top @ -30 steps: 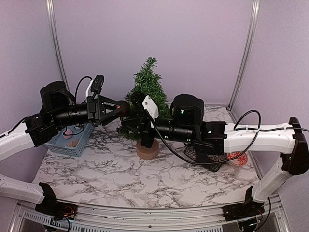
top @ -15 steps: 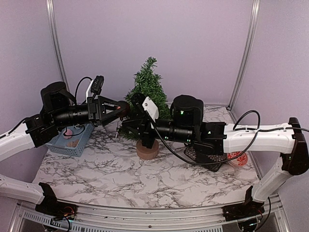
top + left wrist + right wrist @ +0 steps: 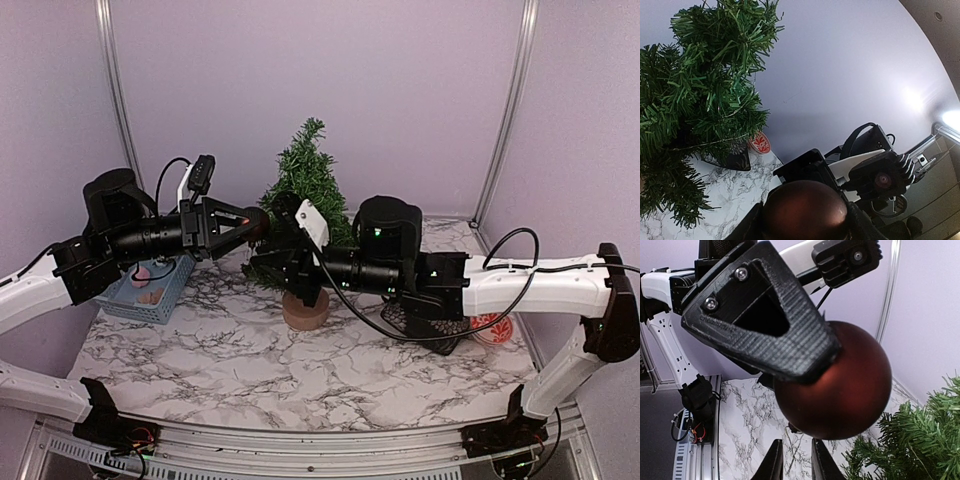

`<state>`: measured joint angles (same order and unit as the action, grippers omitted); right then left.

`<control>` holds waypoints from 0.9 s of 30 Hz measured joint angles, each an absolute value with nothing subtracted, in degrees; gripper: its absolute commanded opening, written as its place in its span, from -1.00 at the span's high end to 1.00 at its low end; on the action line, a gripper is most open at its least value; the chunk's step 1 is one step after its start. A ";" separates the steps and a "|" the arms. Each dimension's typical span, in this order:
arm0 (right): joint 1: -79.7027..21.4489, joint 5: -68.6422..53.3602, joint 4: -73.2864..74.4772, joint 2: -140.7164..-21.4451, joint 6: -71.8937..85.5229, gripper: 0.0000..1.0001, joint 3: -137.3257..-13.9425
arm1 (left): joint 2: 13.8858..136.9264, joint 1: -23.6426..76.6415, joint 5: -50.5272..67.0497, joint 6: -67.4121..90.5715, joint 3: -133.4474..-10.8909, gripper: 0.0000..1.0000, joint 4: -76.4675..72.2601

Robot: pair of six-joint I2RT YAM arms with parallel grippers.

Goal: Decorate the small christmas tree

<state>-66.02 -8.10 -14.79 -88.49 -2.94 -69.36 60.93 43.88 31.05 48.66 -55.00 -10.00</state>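
Small christmas tree (image 3: 305,175): upright on the far middle of the surface (image 3: 300,370), dark green and bristly, taller than everything around it.
Stump base (image 3: 305,310): round, tan, flat on the marble under the tree, partly hidden behind the right arm.
Dark red ball (image 3: 256,222): matte and round, up in the air just left of the tree at mid height, close to the branch tips; whether touching them, cannot tell.
Left pincer (image 3: 250,225): reaching in from the left, black fingers (image 3: 765,335) clamped on either side of the ball, holding it off the surface.
Right pincer (image 3: 258,262): reaching in from the right across the near side of the trunk, tips just below the ball and beside the lower left branches; in the right wrist view, jaws parted by a narrow gap with nothing seen between them.
Blue basket (image 3: 165,300): far left on the surface, under the left arm, with pink and tan pieces inside.
Black tray (image 3: 425,325): right of the tree, mostly hidden beneath the right arm.
Red-and-white disc (image 3: 492,327): far right, just beside the tray.
Surface: white marble pattern with dark veins, lilac walls behind.
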 measured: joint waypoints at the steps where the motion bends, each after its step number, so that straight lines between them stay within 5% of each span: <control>1: -65.98 -8.08 -14.87 -88.49 -2.87 0.62 -69.36 | 60.93 43.88 31.07 48.66 -55.00 0.20 -10.07; 13: -64.99 -8.99 -16.10 -88.64 -2.59 0.68 -69.36 | 61.80 43.88 32.01 48.66 -55.00 0.20 -10.96; 21: -64.99 -11.29 -16.32 -89.25 -2.02 0.99 -69.38 | 62.13 43.88 32.49 48.66 -55.00 0.21 -11.14; 27: -64.99 -11.53 -16.27 -89.25 -1.74 1.00 -69.38 | 62.06 43.88 32.23 48.64 -54.87 0.22 -11.49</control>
